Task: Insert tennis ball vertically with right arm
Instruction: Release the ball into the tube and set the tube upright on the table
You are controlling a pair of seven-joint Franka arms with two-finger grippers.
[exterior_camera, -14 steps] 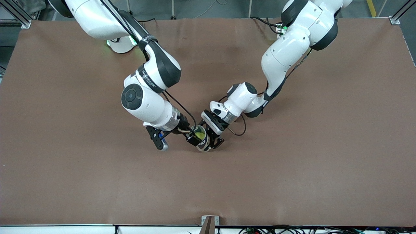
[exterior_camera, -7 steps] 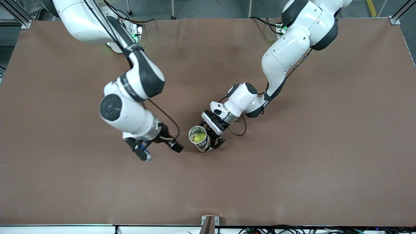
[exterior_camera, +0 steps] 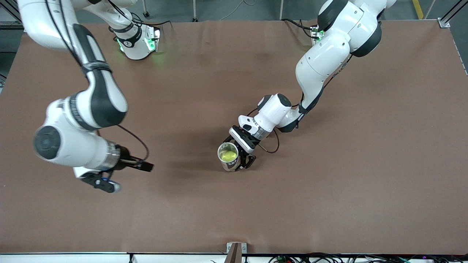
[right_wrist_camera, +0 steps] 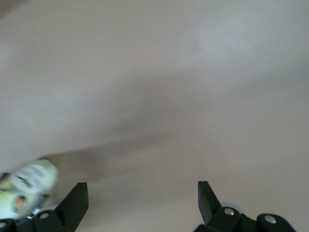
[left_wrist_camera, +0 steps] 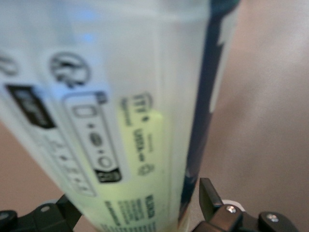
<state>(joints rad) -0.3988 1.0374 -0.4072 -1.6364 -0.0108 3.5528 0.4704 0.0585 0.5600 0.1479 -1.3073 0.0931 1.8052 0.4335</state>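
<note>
**benchbot_fan:** Where's the tennis ball [exterior_camera: 228,156] in this one?

**frankatwins:** Down inside the can [exterior_camera: 231,166]. The can stands upright on the brown table [exterior_camera: 329,190] with its mouth open to the top, and you can see the yellow-green of the ball through the opening. In the left wrist view the can's clear wall [left_wrist_camera: 120,121] glows the same yellow-green low down, beside the printed label.

**benchbot_fan:** Is anyone gripping the can?

**frankatwins:** The left gripper [exterior_camera: 241,157] sits right at it, low by the table, with a finger on each side of the can. The jaws look spread, though, not clamped; one fingertip [left_wrist_camera: 208,195] shows a sliver of gap to the can's edge.

**benchbot_fan:** And the other arm?

**frankatwins:** The right gripper [exterior_camera: 126,177] is well apart from the can, up over bare table toward the right arm's end. Jaws wide apart, nothing between them. Its own wrist camera catches just a bit of the can [right_wrist_camera: 24,188] at the frame's edge.
</note>
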